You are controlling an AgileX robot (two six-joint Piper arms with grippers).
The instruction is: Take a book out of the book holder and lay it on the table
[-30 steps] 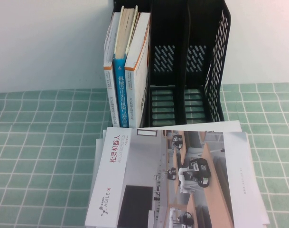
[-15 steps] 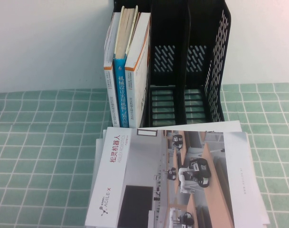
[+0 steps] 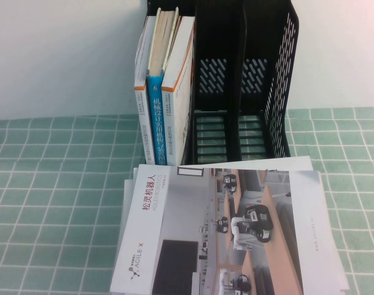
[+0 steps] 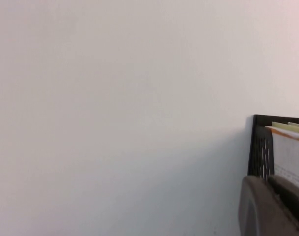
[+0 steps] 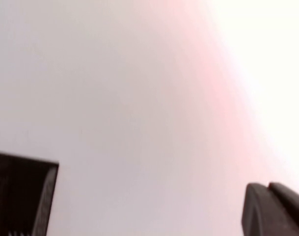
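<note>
A black three-slot book holder (image 3: 260, 74) stands at the back of the table. Its left slot holds three upright books: a white one (image 3: 141, 92), a blue-spined one (image 3: 156, 117) and a white-and-orange one (image 3: 177, 92). A large white AgileX booklet (image 3: 217, 233) lies flat in front of the holder. Neither arm shows in the high view. My left gripper (image 4: 268, 179) is shut and empty, raised facing the wall beside the holder's top corner (image 4: 259, 147) and a book edge (image 4: 291, 152). My right gripper (image 5: 268, 186) is shut and empty, facing the wall near the holder (image 5: 21, 196).
The table has a green checked cloth (image 3: 45, 184). More sheets (image 3: 126, 196) lie under the booklet. The holder's middle slot (image 3: 211, 129) and right slot (image 3: 253, 129) hold nothing. A white wall stands behind.
</note>
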